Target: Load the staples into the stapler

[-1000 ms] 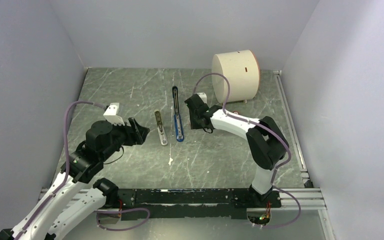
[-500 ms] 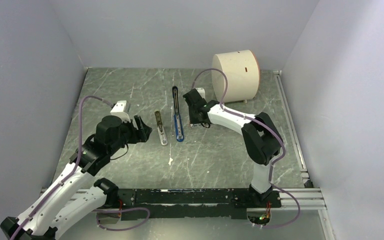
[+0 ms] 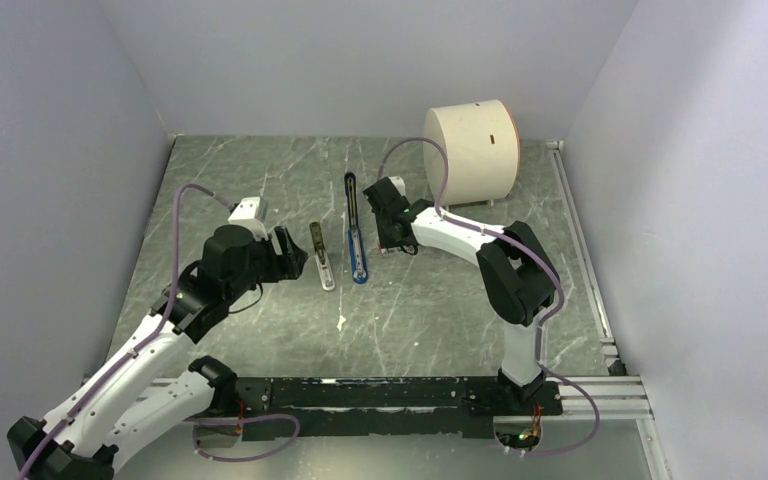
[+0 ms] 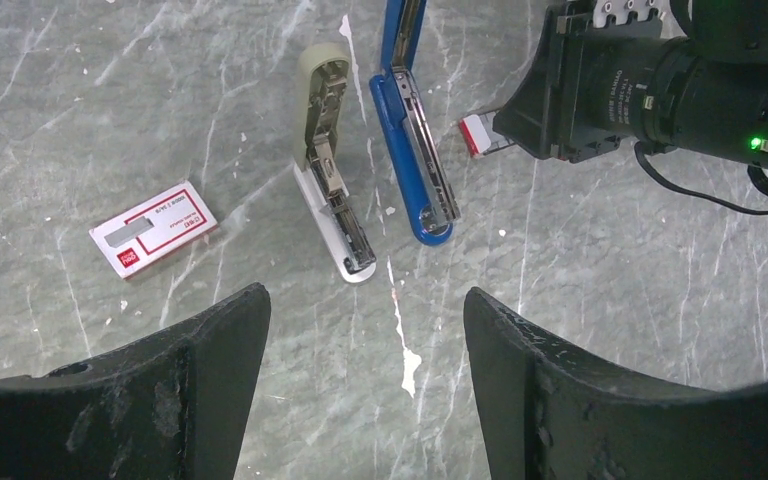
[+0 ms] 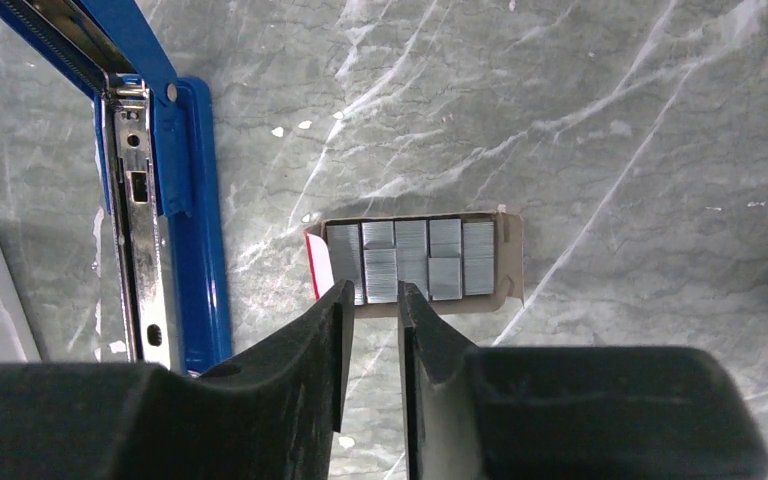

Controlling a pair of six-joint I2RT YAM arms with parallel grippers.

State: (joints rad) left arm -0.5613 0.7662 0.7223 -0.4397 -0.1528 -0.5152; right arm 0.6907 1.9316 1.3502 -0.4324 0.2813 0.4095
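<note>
The blue stapler [image 3: 358, 255] lies opened flat mid-table, its thin black arm [image 3: 350, 192] pointing away; it also shows in the left wrist view [image 4: 415, 170] and the right wrist view [image 5: 175, 200]. An open small box of staple strips [image 5: 415, 258] lies just right of it. My right gripper [image 5: 372, 290] hangs over the box's near edge with a narrow gap, tips either side of one strip's end. In the top view my right gripper [image 3: 390, 218] is beside the stapler. My left gripper [image 4: 365, 300] is open and empty, left of the staplers [image 3: 292, 258].
A second, white-and-beige stapler [image 3: 322, 258] lies opened left of the blue one. A closed red-and-white staple box [image 4: 152, 228] lies further left. A large cream cylinder [image 3: 470, 150] stands at the back right. Grey walls enclose the table.
My right gripper has moved away from me and slightly left, alongside the blue stapler. My left gripper has shifted right and further away, closer to the white stapler.
</note>
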